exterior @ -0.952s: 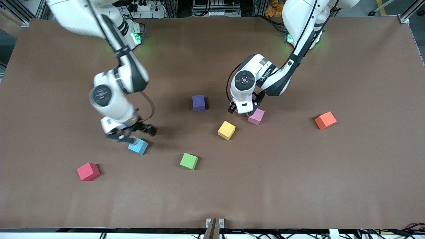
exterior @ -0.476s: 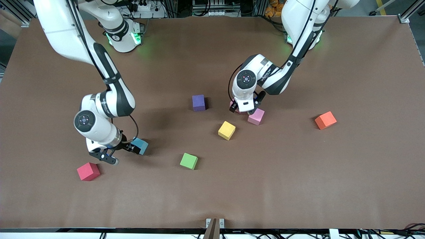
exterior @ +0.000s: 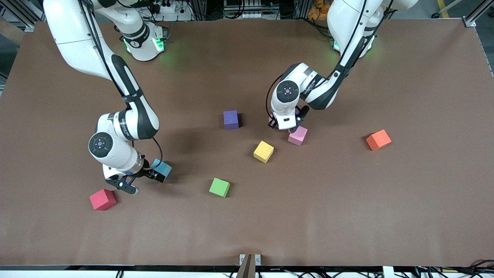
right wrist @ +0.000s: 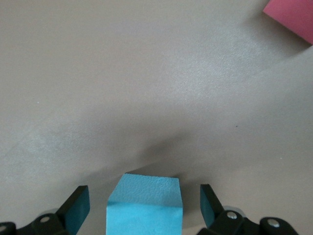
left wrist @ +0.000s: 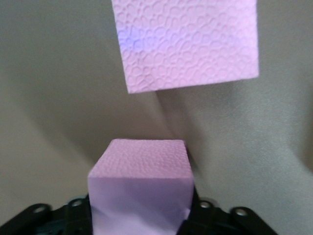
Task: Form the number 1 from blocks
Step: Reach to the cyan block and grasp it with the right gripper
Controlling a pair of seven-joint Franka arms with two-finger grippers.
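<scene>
Since the earlier frame the right arm had swung down and the left gripper [exterior: 283, 127] had begun to close. It was now closing on a pink cube [left wrist: 141, 181] low over the table's [exterior: 424, 216] middle, with a second pink cube [exterior: 297, 135] just beside it. The right gripper [exterior: 142, 180] sat low with its jaws spread, the light blue cube [exterior: 162, 169] between them with a gap on each side, toward the right arm's end of the table. The red cube [exterior: 102, 199] lay near it, closer to the front edge.

A careless sweep of the left gripper would likely knock the second pink cube askew. An off-centre squeeze on the light blue cube could twist it.

The yellow cube [exterior: 263, 151], green cube [exterior: 219, 187] and purple cube [exterior: 230, 119] lay scattered about the middle; the orange cube [exterior: 378, 139] sat toward the left arm's end. Broad bare table lay along the front edge and in both front corners.
</scene>
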